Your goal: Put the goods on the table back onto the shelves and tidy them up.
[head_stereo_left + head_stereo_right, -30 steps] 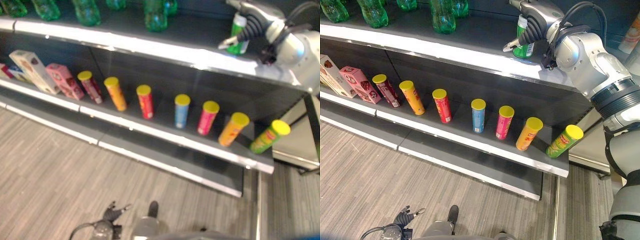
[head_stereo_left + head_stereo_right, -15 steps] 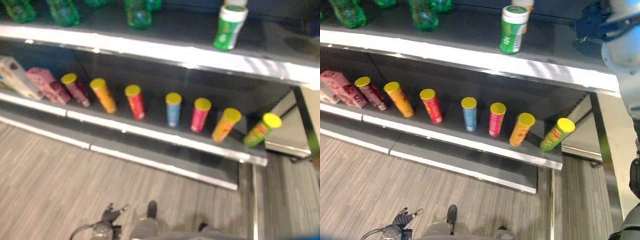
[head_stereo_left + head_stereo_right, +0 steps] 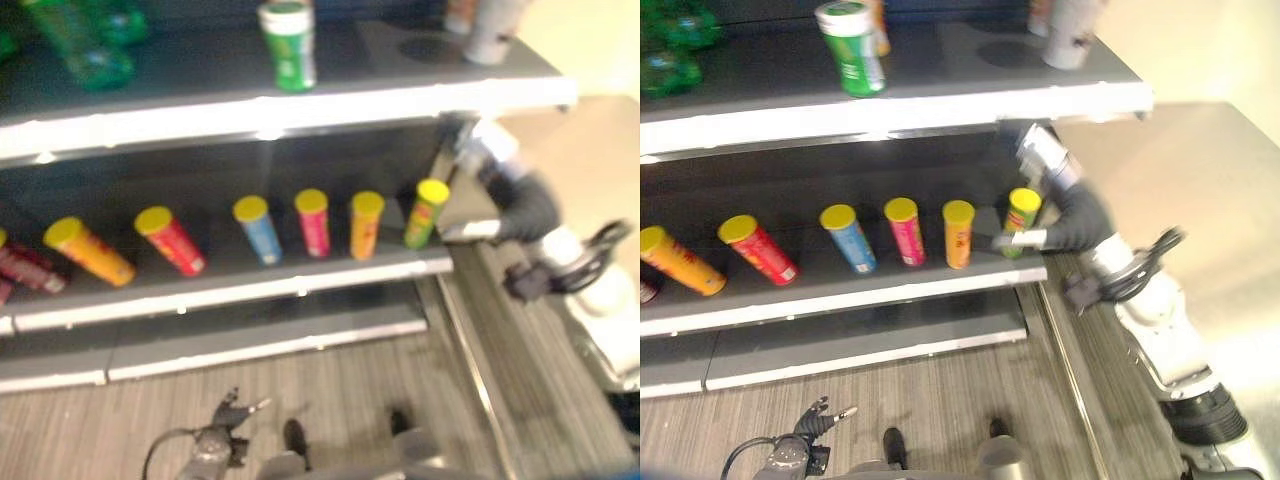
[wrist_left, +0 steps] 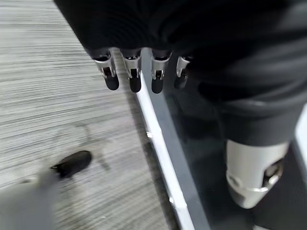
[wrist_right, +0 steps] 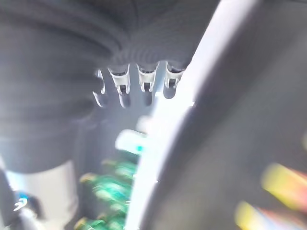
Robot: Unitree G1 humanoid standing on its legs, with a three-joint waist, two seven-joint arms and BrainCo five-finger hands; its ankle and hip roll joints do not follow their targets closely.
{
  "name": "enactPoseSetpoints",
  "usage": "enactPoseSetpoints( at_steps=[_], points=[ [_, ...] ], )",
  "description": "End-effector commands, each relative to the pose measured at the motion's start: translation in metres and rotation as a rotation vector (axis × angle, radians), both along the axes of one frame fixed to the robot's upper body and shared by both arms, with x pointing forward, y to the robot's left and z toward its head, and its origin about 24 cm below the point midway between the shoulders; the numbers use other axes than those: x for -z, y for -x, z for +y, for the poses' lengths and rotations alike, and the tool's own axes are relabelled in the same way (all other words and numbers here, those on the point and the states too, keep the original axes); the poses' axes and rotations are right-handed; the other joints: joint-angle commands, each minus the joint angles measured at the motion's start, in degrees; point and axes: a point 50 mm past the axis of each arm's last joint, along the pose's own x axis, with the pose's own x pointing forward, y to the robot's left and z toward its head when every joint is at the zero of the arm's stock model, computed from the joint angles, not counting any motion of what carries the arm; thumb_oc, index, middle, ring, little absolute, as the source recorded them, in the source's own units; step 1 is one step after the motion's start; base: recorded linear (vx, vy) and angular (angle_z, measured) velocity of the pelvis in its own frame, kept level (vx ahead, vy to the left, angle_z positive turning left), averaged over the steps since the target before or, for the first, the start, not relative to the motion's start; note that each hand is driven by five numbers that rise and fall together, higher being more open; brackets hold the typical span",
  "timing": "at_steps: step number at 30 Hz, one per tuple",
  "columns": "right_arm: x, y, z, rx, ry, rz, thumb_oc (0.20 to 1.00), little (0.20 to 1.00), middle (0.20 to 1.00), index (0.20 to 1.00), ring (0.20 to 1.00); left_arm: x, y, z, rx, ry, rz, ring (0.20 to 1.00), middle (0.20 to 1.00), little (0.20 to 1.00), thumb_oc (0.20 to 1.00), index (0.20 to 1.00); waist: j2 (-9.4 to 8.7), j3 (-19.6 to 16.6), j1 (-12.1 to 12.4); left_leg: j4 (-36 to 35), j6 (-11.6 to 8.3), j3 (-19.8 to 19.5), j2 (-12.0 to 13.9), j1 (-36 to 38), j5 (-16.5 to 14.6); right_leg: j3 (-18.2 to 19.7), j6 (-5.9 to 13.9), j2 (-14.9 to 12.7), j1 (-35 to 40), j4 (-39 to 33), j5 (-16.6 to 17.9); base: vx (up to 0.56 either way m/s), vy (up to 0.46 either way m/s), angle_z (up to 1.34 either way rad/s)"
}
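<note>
Green can (image 3: 288, 45) upright on the upper shelf (image 3: 300, 105), top centre of the left eye view, free of either hand; judged shelved. Further right on the same shelf, a pale cup or jar (image 3: 490, 30) near the shelf's right end, too blurred to tell more. Green bottles (image 3: 85, 50) at upper left, same shelf.

On the lower shelf (image 3: 250, 290), a row of yellow-lidded tubes, some leaning rather than straight: orange tube (image 3: 88, 252) and red tube (image 3: 172, 240) at left, then blue tube (image 3: 260, 228), pink tube (image 3: 314, 222), second orange tube (image 3: 366, 224) and green tube (image 3: 426, 212) at the right end. Judged: stocking well along here, straightening the row possibly left. No table with goods to be made out, so remaining goods cannot be judged.

Right hand (image 3: 1040, 238) at centre right of the right eye view, just beside the green tube at the shelf's right end, well below the green can; touching or not, cannot tell. In the right wrist view, fingers (image 5: 146, 84) hanging loosely, nothing between them: released, empty.

Left hand (image 4: 139, 72) low over the striped floor (image 4: 57, 105), at the bottom of both eye views, fingers straight and relaxed, carrying nothing, far from all goods.
</note>
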Motion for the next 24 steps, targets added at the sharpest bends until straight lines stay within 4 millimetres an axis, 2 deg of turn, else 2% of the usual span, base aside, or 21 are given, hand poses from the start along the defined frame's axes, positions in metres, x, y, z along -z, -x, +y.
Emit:
enactPoseSetpoints(
  at_steps=[1, 2, 3, 5, 8, 9, 10, 11, 15, 17, 21, 24],
  points=[
    [0.056, 0.005, -0.016, 0.086, 0.102, 0.216, 1.0, 1.0, 1.0, 1.0, 1.0, -0.024, -0.033, 0.02, 0.032, -0.058, -0.126, 1.0, 1.0, 1.0, 1.0, 1.0, -0.87, 0.53, 0.13, 13.28, -2.19, 0.73, 3.7, 0.94, -16.79, -1.5, 1.01, -0.75, -6.77, 5.26, -2.56, -0.01, 0.002, -0.03],
    [0.088, 0.009, -0.024, 0.169, 0.157, 0.325, 1.0, 1.0, 1.0, 1.0, 1.0, -0.024, -0.037, 0.016, 0.048, -0.054, -0.13, 1.0, 1.0, 1.0, 1.0, 1.0, -0.86, 0.74, 0.15, 13.4, -2.11, 0.52, 3.67, 0.98, -16.96, -1.72, 0.98, -0.78, -6.48, 5.3, -2.73, 0.0, 0.0, 0.0],
    [0.089, 0.008, -0.024, 0.169, 0.157, 0.324, 1.0, 1.0, 1.0, 1.0, 1.0, -0.024, -0.037, 0.017, 0.047, -0.054, -0.131, 1.0, 1.0, 1.0, 1.0, 1.0, -0.9, 0.61, 0.14, 13.3, -2.12, 0.54, 3.63, 0.84, -16.81, -1.69, 0.97, -0.8, -6.66, 5.24, -2.62, 0.0, 0.0, 0.0],
    [0.129, 0.014, -0.03, 0.265, 0.249, 0.455, 1.0, 1.0, 1.0, 1.0, 1.0, -0.022, -0.038, 0.01, 0.08, -0.051, -0.119, 1.0, 1.0, 1.0, 1.0, 1.0, -1.02, 0.66, 0.62, 13.39, -1.97, 0.29, 3.47, 0.64, -16.81, -1.97, 0.86, -0.89, -6.53, 5.12, -2.67, 0.0, 0.0, 0.0],
    [0.178, 0.029, -0.038, 0.403, 0.3, 0.648, 1.0, 1.0, 1.0, 1.0, 1.0, -0.019, -0.036, 0.005, 0.091, -0.047, -0.103, 1.0, 1.0, 1.0, 1.0, 1.0, -1.31, 0.52, 1.71, 13.53, -1.96, -0.35, 3.28, 0.49, -16.87, -2.82, 0.67, -1.02, -5.87, 4.86, -2.81, 0.02, -0.039, 0.02],
    [0.178, 0.029, -0.038, 0.402, 0.3, 0.648, 1.0, 1.0, 1.0, 1.0, 1.0, -0.019, -0.036, 0.005, 0.091, -0.047, -0.103, 1.0, 1.0, 1.0, 1.0, 1.0, -1.34, 0.55, 1.7, 13.55, -1.96, -0.38, 3.28, 0.5, -16.89, -2.84, 0.67, -1.02, -5.83, 4.85, -2.82, 0.02, -0.051, 0.06],
    [0.197, 0.037, -0.041, 0.471, 0.322, 0.738, 1.0, 1.0, 1.0, 1.0, 1.0, -0.017, -0.034, 0.003, 0.085, -0.042, -0.094, 1.0, 1.0, 1.0, 1.0, 1.0, -1.41, 0.46, 2.54, 13.56, -1.95, -0.98, 3.13, 0.37, -16.85, -3.75, 0.57, -1.08, -5.38, 4.8, -3.0, 0.02, -0.055, 0.15],
    [0.209, 0.044, -0.042, 0.496, 0.343, 0.795, 1.0, 1.0, 1.0, 1.0, 1.0, -0.016, -0.032, 0.002, 0.091, -0.043, -0.089, 1.0, 1.0, 1.0, 1.0, 1.0, -1.44, 0.47, 3.08, 13.57, -1.94, -1.44, 3.03, 0.28, -16.86, -4.27, 0.46, -1.12, -5.04, 4.74, -3.2, 0.03, -0.074, 0.3],
    [0.233, 0.06, -0.044, 0.555, 0.395, 0.933, 1.0, 1.0, 1.0, 1.0, 1.0, -0.012, -0.028, 0.001, 0.076, -0.041, -0.062, 1.0, 1.0, 1.0, 1.0, 1.0, -1.69, 0.82, 4.68, 13.87, -2.01, -2.87, 2.71, -0.35, -16.73, -5.83, 0.17, -1.27, -4.02, 4.63, -3.65, 0.01, -0.058, 0.3],
    [0.235, 0.062, -0.044, 0.566, 0.407, 0.949, 1.0, 1.0, 1.0, 1.0, 1.0, -0.012, -0.028, 0.001, 0.072, -0.041, -0.061, 1.0, 1.0, 1.0, 1.0, 1.0, -1.73, 0.88, 4.97, 13.85, -2.01, -3.24, 2.64, -0.43, -16.7, -6.23, 0.09, -1.31, -3.78, 4.6, -3.77, 0.0, -0.045, 0.15],
    [0.248, 0.078, -0.049, 0.59, 0.47, 1.037, 1.0, 1.0, 1.0, 1.0, 1.0, -0.011, -0.025, 0.003, 0.059, -0.041, -0.052, 1.0, 1.0, 1.0, 1.0, 1.0, -1.69, 1.21, 6.23, 13.82, -2.25, -4.79, 2.34, -1.08, -16.3, -8.01, -0.13, -1.49, -2.94, 4.67, -4.37, 0.0, -0.05, 0.31],
    [0.249, 0.08, -0.051, 0.595, 0.488, 1.045, 1.0, 1.0, 1.0, 1.0, 1.0, -0.01, -0.023, 0.005, 0.054, -0.04, -0.044, 1.0, 1.0, 1.0, 1.0, 1.0, -1.6, 1.43, 6.71, 13.87, -2.4, -5.5, 2.26, -1.4, -16.04, -8.82, -0.21, -1.64, -2.75, 4.94, -4.7, 0.0, -0.04, 0.2]
  ],
)
